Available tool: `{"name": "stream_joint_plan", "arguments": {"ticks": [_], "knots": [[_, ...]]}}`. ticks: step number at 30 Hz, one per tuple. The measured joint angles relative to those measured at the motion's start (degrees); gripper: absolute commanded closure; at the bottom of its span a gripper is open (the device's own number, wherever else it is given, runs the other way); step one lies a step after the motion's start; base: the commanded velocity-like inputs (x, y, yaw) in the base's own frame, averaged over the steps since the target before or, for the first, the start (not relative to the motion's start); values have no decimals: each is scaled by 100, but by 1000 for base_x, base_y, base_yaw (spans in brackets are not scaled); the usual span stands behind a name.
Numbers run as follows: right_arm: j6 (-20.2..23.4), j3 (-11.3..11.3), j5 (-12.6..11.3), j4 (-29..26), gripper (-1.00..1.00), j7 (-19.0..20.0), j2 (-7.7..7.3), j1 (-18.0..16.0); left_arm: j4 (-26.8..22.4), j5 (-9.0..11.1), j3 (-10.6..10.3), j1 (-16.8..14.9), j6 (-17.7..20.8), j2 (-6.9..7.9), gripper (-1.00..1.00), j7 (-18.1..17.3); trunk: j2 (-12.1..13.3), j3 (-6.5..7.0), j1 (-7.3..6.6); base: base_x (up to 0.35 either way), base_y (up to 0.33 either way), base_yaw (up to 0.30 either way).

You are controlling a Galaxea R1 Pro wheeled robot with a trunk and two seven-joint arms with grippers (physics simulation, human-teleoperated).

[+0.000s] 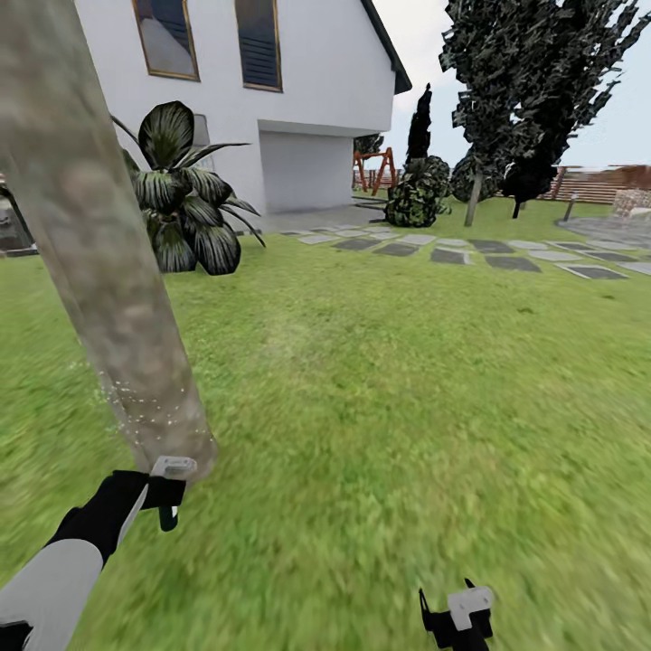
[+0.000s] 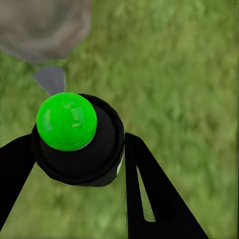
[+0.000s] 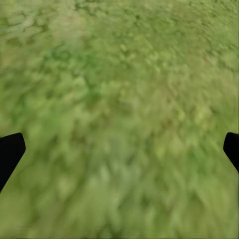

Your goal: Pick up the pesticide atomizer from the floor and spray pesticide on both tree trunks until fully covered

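A thick, leaning, pale grey-brown tree trunk (image 1: 99, 262) fills the left of the head view. Tiny whitish specks of pesticide (image 1: 136, 409) dot its lower part. My left gripper (image 1: 167, 495) sits right at the trunk's base. In the left wrist view my left gripper (image 2: 74, 149) is shut on the pesticide atomizer (image 2: 74, 139), a black body with a bright green ball top. Its grey nozzle (image 2: 50, 78) points at the trunk (image 2: 45, 27). My right gripper (image 1: 457, 619) hangs low over the lawn at the bottom, and its fingers (image 3: 10, 152) stand wide apart with nothing between them.
Green lawn (image 1: 380, 389) spreads to the right. A big-leafed dark plant (image 1: 185, 194) stands behind the trunk, before a white house (image 1: 298, 81). Stepping stones (image 1: 470, 253) cross the far lawn. Dark trees (image 1: 533, 81), a bush (image 1: 418, 192) and a slatted fence (image 1: 597, 188) lie beyond.
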Motion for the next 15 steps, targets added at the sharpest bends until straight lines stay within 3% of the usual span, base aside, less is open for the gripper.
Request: {"name": "stream_joint_plan", "arguments": {"ticks": [8,15], "knots": [[0,3,0,0,-100,0,0,0,-72,9,7,1,-2,-9,100,6,0,0,1,197,-219,268],[-1,2,0,-2,-100,1,-2,1,-86,18,9,0,-9,-10,100,8,0,0,2,90,-255,38]]}}
